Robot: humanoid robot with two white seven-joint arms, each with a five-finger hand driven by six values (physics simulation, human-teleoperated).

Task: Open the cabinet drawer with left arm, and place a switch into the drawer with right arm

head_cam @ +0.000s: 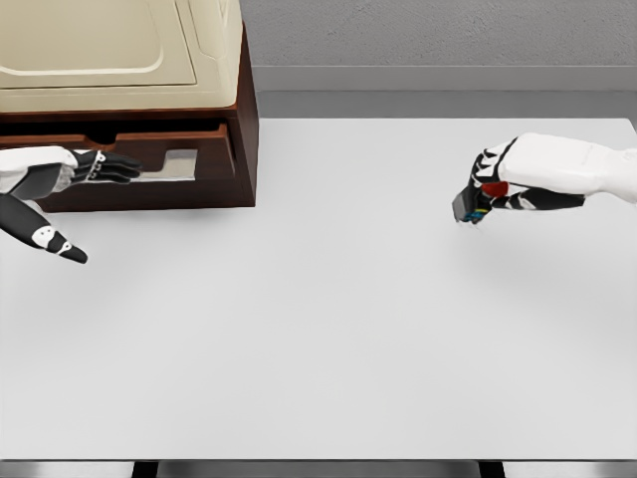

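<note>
Dark brown wooden cabinet [129, 149] sits at the table's [338, 329] far left corner, cream top, drawer [189, 164] at its base looks pulled partly out, pale metal on its front showing. Left hand [100, 167] is at the drawer front, fingers [124, 167] extended and roughly flat toward the opening; can't tell whether they hook the handle or just lie against it. Right hand [498, 189] hovers over the table's right side, well apart from the cabinet, fingers curled around the switch [472, 206], a small dark block with coloured marks and a red bit, gripped above the table.

Step in hand, as I judge it: carry the switch across to the drawer. To do it well:
- keep the grasp firm, block level, lift clear of the table;
- travel left and back, arriving over the opening, not the cabinet top edge;
- left hand should hold the drawer out and stay off the drop zone;
- release low inside.

Risk: opening looks shallow, so clipping the front is likely.
</note>
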